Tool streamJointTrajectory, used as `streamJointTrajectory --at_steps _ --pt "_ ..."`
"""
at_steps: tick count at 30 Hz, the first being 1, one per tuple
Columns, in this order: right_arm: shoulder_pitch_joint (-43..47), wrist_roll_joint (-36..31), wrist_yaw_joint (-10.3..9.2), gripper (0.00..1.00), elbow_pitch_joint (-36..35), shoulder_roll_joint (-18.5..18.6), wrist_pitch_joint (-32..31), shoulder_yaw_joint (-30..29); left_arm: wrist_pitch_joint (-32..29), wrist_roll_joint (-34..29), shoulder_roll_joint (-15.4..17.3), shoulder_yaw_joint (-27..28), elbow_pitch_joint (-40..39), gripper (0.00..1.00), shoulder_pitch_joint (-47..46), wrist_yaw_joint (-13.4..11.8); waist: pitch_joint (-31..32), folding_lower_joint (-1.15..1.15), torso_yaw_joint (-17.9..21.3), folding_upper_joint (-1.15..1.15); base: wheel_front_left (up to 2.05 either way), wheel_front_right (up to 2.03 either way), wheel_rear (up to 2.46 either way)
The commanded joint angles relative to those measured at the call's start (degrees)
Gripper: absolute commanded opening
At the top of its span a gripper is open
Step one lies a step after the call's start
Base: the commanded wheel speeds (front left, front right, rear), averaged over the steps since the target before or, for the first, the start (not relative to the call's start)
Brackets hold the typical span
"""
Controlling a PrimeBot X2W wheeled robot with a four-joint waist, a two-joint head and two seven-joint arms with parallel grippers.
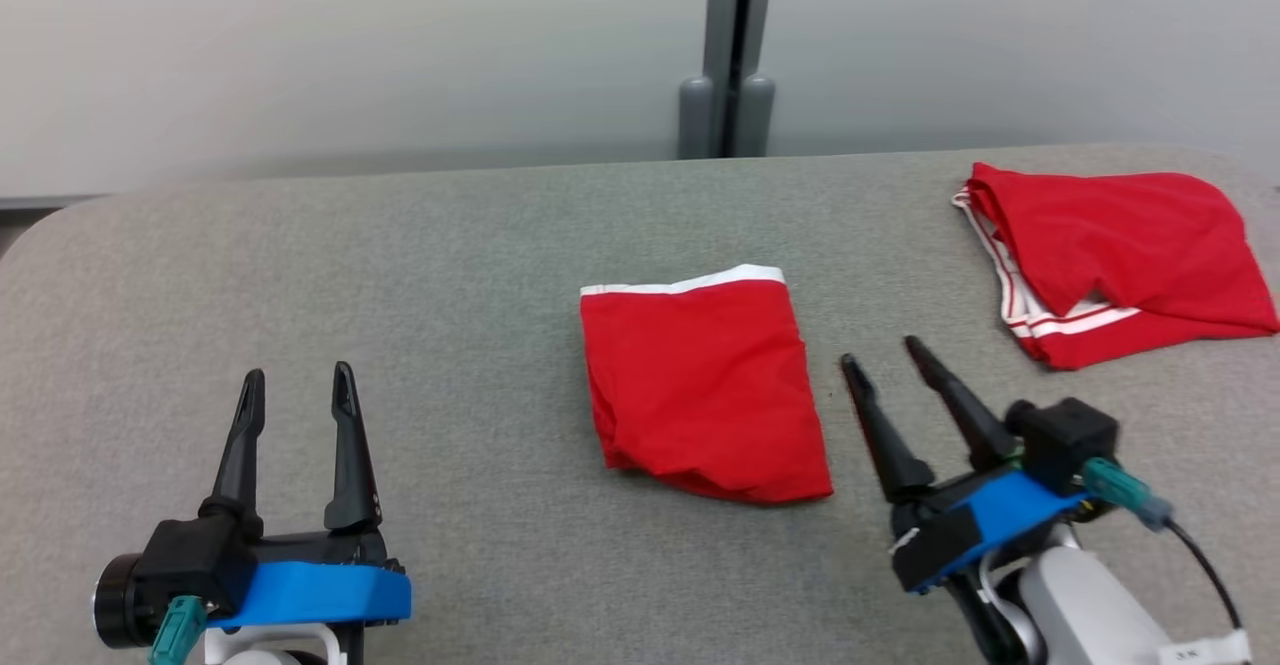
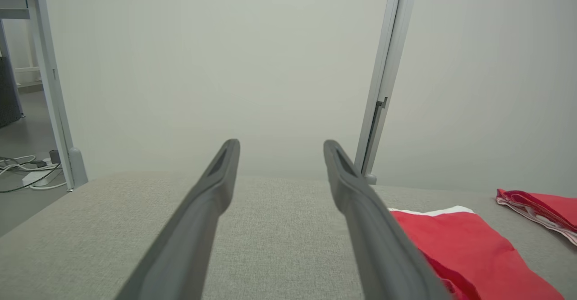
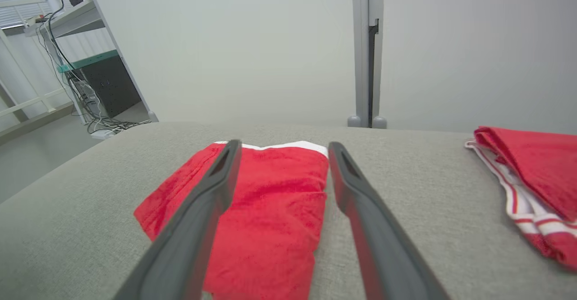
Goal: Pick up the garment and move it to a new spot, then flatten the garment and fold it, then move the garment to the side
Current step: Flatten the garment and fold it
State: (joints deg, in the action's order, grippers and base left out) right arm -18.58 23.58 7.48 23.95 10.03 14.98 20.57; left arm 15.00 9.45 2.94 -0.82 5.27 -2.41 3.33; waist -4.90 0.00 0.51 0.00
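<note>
The garment (image 1: 700,385) is red cloth, matt and finely meshed, with a smooth white band. The table (image 1: 450,275) has a coarse grey woven cover, matt too. The second garment (image 1: 1120,245) is similar red cloth with striped white trim. The fingers (image 1: 350,445) look like dark plastic, matt.

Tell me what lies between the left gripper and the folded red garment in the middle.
Nothing: the head view shows bare grey woven tabletop between the left gripper and the folded red white-banded garment.
</note>
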Motion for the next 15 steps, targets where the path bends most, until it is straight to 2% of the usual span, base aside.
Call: streamJointTrajectory --at_steps 1,8,15 --pt "2.25 -1.03 0.02 1.0 -1.71 0.41 0.2 -2.45 0.24 -0.5 0.2 0.3 0.57 1.0 0.8 0.09 0.95 0.0 1.31 0.0 0.0 0.0 0.0" --pt "7.38 -4.26 0.03 1.0 -7.57 -0.54 -0.76 -11.35 0.24 -1.55 1.34 -0.18 2.07 1.0 1.78 -0.12 2.12 0.0 3.32 0.0 0.0 0.0 0.0" --pt "13.28 -7.37 0.03 1.0 -13.76 -3.21 -3.43 -17.88 -0.26 -1.69 1.95 -0.34 2.05 1.0 3.03 -0.72 3.22 0.0 2.81 0.0 0.0 0.0 0.0"
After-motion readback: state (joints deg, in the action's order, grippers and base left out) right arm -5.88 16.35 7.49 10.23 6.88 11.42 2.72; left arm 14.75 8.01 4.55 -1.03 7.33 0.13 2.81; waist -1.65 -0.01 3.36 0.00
